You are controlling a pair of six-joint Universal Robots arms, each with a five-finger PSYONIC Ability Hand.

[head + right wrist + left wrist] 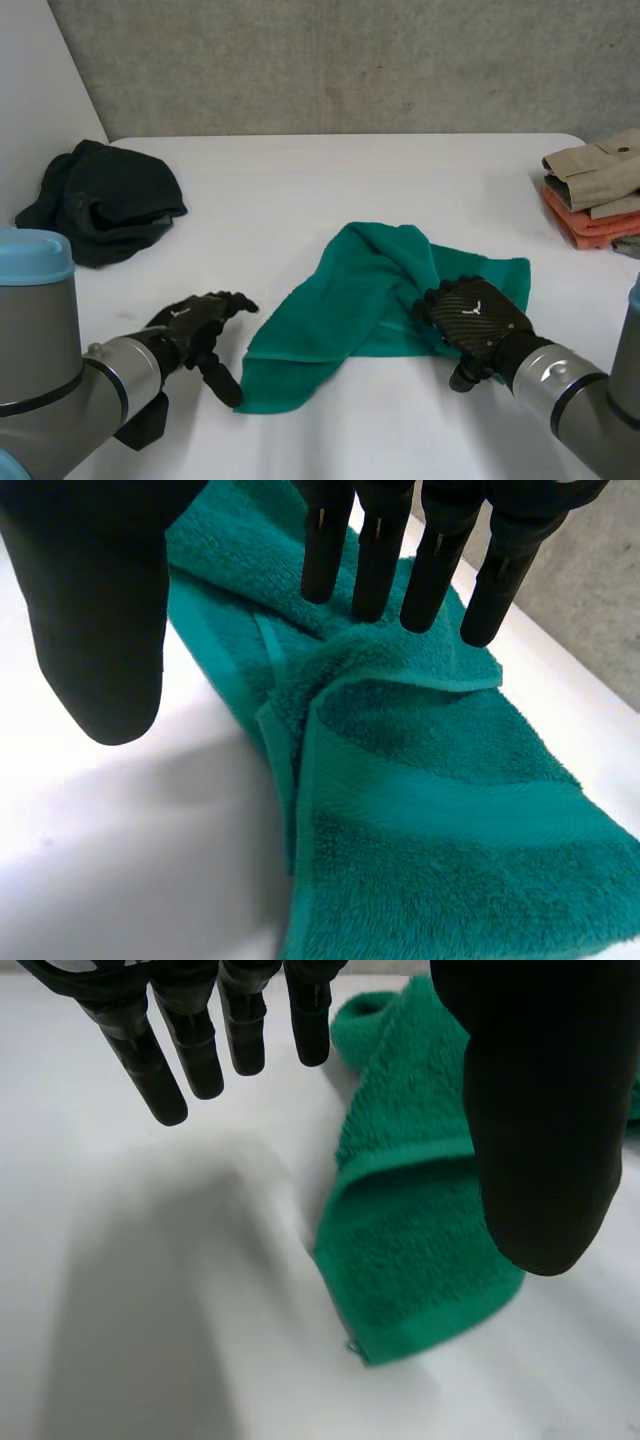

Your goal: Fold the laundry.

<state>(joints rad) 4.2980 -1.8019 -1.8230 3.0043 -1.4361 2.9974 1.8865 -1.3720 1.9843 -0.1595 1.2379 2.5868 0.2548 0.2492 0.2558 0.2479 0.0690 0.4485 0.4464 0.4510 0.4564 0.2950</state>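
Fingers point(145, 1065) of the left hand point(200, 325) are held straight and released at the lower left of the head view, just beside the lower-left corner of the one green towel point(350, 300). The right hand point(478, 318) is set over the towel's rumpled right part, its fingers point(325, 550) extended and grasping nothing. The towel is spread mid-frame on the white surface point(330, 190), its long axis running lower left to upper right, with one dark heap point(105, 200) at upper left and one folded stack point(595, 190) at the right edge.

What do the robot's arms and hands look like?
The left arm and right arm are rounded grey tubes, the left with a light-blue cap. The left hand and right hand are black, with slim fingers, thick thumbs and small white marks.
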